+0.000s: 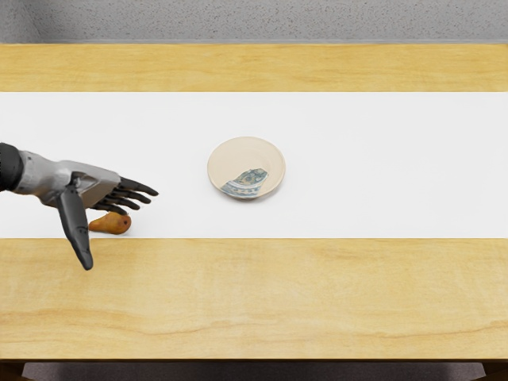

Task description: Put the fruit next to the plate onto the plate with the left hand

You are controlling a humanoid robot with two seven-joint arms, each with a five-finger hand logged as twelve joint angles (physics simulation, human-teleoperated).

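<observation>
wooden table, white runner across it

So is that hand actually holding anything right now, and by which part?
Nothing is held: the left hand is open, its fingers stretched out over the brown fruit without closing on it.

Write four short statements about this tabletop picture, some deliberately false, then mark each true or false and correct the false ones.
1. The fruit lies on the plate. False: it lies on the white strip, left of the plate and apart from it.
2. The left robot hand is over the fruit with its fingers spread, not closed round it. True.
3. The plate has a blue pattern inside it. True.
4. A right arm reaches in from the picture's right edge. False: only the left arm shows, coming in from the left edge.
</observation>
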